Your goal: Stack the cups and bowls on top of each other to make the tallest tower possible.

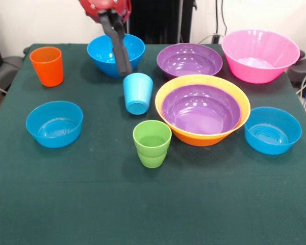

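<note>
Hand [125, 70] is open and empty; its fingers are hard to see

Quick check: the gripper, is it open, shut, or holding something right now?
Gripper: open, holding nothing; the light blue cup is on the table.

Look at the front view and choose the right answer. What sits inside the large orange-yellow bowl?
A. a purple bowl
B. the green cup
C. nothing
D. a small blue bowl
A: a purple bowl is nested inside the orange-yellow bowl, whose rim shows all around it, while the green cup stands on the table in front of it.
</note>
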